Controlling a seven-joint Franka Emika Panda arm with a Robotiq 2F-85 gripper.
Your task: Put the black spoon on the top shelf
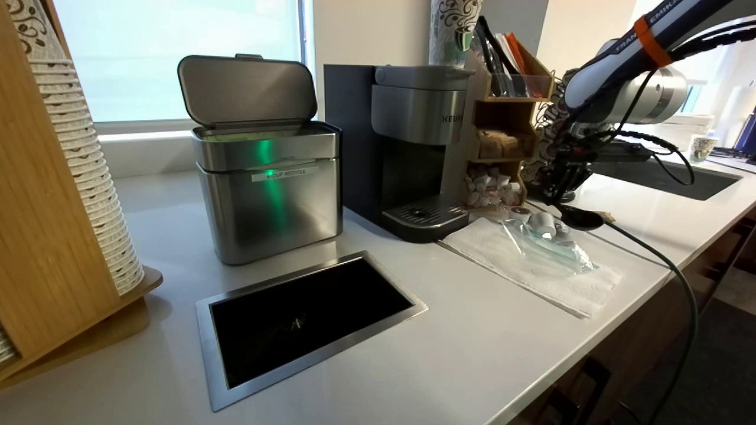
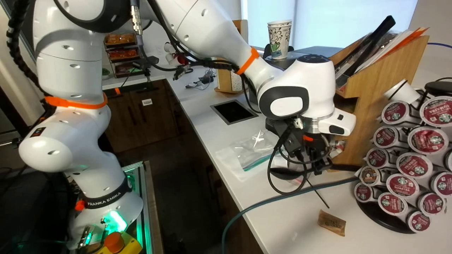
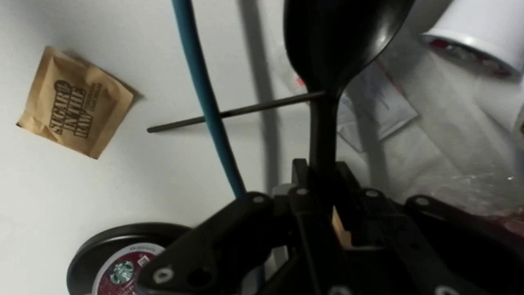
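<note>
White counter [image 1: 449, 354], black spoon [image 3: 335, 53] above, handle [image 3: 323, 137] clamped in tool [image 3: 322, 170]

The jaws pinch the black spoon [image 3: 329, 57] by its handle [image 3: 323, 135]; a sugar packet [image 3: 77, 104] lies apart on the desk [image 3: 53, 196].

The white arm [image 2: 69, 77] wears orange bands [image 2: 76, 103], black cables [image 2: 12, 43] and a black hand [image 3: 322, 172].
</note>
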